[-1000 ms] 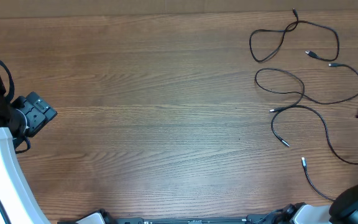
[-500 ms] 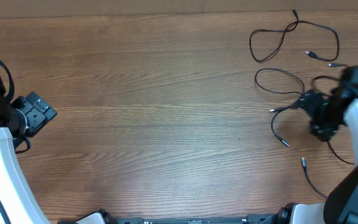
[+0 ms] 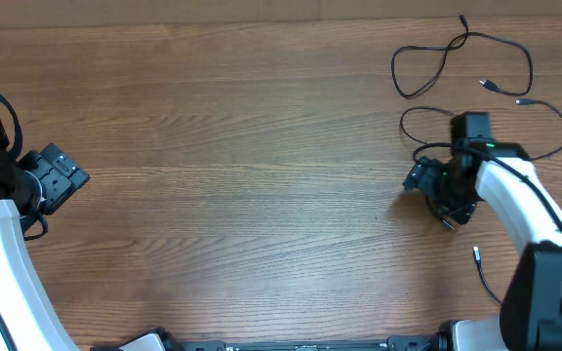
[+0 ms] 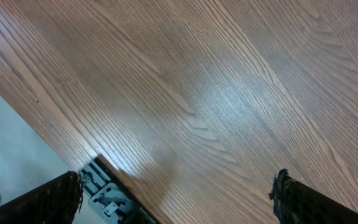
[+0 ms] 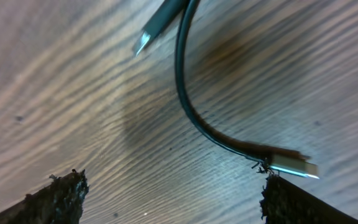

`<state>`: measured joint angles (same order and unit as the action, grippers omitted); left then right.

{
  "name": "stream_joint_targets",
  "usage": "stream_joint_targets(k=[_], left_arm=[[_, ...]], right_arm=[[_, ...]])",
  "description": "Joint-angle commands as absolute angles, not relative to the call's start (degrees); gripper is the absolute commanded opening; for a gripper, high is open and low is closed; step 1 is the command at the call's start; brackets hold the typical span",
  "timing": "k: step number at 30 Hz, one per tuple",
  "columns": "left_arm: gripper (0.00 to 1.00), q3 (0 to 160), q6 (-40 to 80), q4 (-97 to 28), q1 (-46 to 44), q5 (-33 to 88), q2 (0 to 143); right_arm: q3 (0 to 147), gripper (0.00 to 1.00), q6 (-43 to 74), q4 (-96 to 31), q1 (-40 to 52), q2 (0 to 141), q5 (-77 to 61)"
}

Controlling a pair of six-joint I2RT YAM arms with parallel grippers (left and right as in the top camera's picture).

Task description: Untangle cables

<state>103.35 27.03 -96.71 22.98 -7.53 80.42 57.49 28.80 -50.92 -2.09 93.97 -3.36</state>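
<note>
One cable [image 5: 182, 99] | just ahead of right claw [image 5: 169, 186] | claw spread wide

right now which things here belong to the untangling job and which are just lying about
job: cables; right gripper, open over one cable end
not part of it: left gripper, open, far from the cables; table

A: Desk [image 3: 261, 195]: brown wood grain, smooth, with a soft sheen where light falls.
B: Noted. The cables [image 5: 180, 81]: thin black jacket, smooth, faintly glossy. The plug tips [image 5: 294, 167]: bright silvery metal.
A: And the right gripper [image 5: 173, 180] fingers [image 5: 61, 199]: black, rough, matt.
</note>
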Motion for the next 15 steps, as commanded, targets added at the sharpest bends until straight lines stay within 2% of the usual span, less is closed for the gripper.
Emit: stream_joint_targets(k=[1, 8, 15], left_arm=[[1.00, 103.1, 27.9, -96.8, 23.2, -7.5, 80.5], [0.99, 103.1, 27.9, -96.8, 23.2, -7.5, 80.5], [1.00, 103.1, 27.9, -96.8, 23.2, -7.5, 80.5]], right_arm=[[57.2, 0.83, 29.1, -49.8, -0.8, 97.4, -0.9], [57.2, 0.69, 29.1, -48.4, 0.4, 102.4, 0.0], [57.2, 0.68, 28.1, -47.5, 0.4, 102.6, 3.1]])
